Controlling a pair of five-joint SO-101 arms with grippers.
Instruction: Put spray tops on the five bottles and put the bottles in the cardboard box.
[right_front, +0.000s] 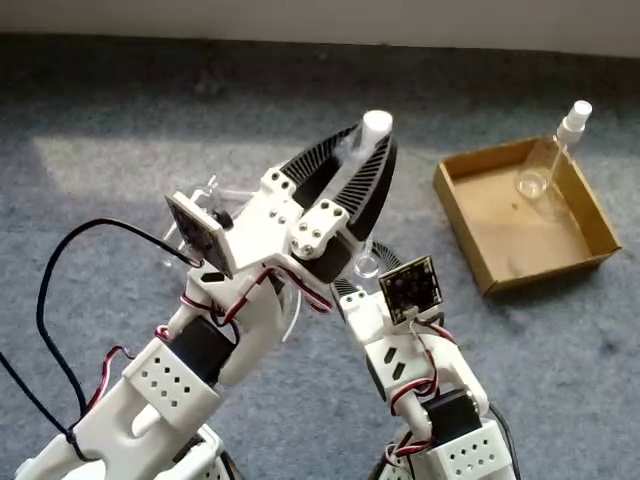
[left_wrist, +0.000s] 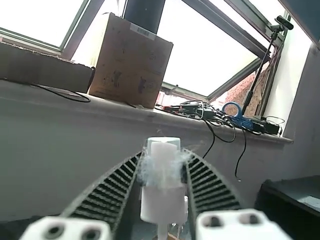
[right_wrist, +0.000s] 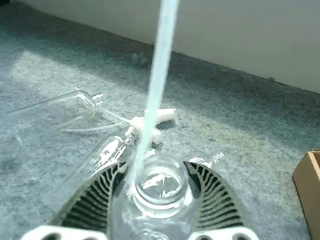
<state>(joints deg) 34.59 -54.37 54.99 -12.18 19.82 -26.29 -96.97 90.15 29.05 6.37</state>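
One box (right_front: 500, 238), one bottle (right_front: 551, 163) inside (spray-topped).

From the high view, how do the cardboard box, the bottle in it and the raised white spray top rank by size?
1. cardboard box
2. bottle
3. spray top, smallest though likely nearer the camera

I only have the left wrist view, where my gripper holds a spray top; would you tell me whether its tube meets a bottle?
Observer: Yes, the tube hangs to the rim of the open bottle clamped in the right gripper.
Operator: Thank you. Is anything in the box?
Observer: One capped bottle leans in the cardboard box.
Operator: What lies on the table?
Observer: A loose spray top lies beside a topless bottle.
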